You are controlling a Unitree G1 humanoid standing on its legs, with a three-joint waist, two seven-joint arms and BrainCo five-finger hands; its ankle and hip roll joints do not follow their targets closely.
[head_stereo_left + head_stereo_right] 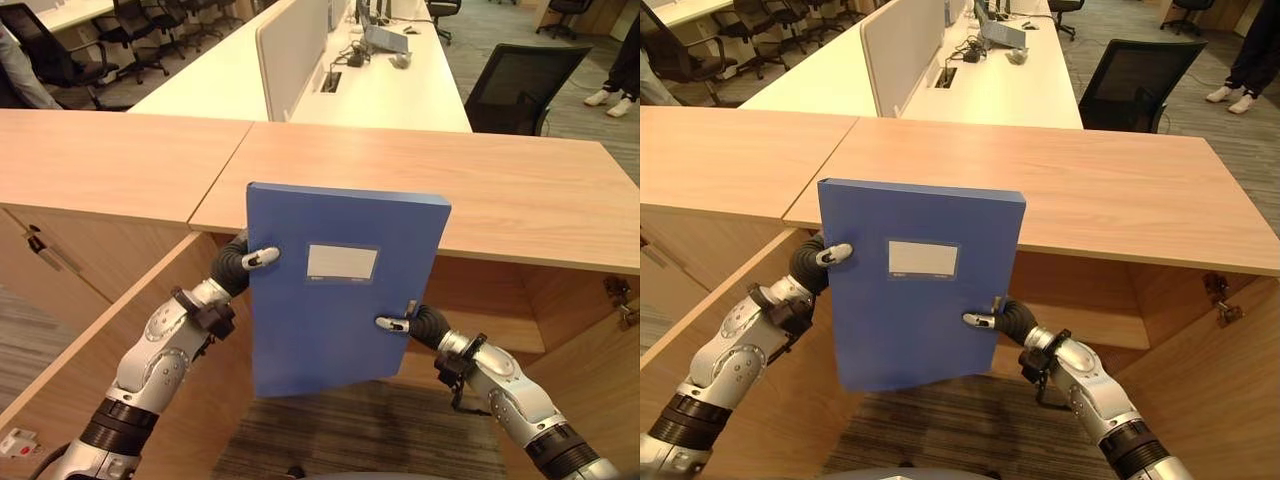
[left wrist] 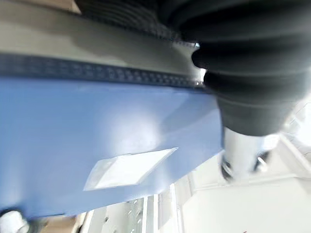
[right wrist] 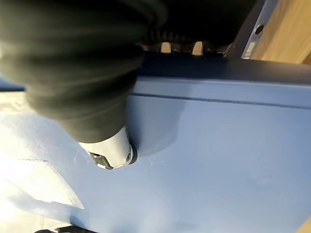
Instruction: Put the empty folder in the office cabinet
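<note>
Folder, a blue box file with a pale blank label on its face, stands upright and slightly tilted in the air, held between both hands in front of the open wooden office cabinet, its top edge above the cabinet's light wood top and its lower edge above the grey carpet. Behind the cabinet runs a long white desk with a grey divider screen, and black office chairs stand around it. A person's legs and white shoes show at the far right. The left hand grips the folder's left edge near the top, thumb laid over the front face and the fingers hidden behind the cover. The right hand grips the right edge lower down in the same way, thumb pressed on the front, fingers out of sight behind the folder.
</note>
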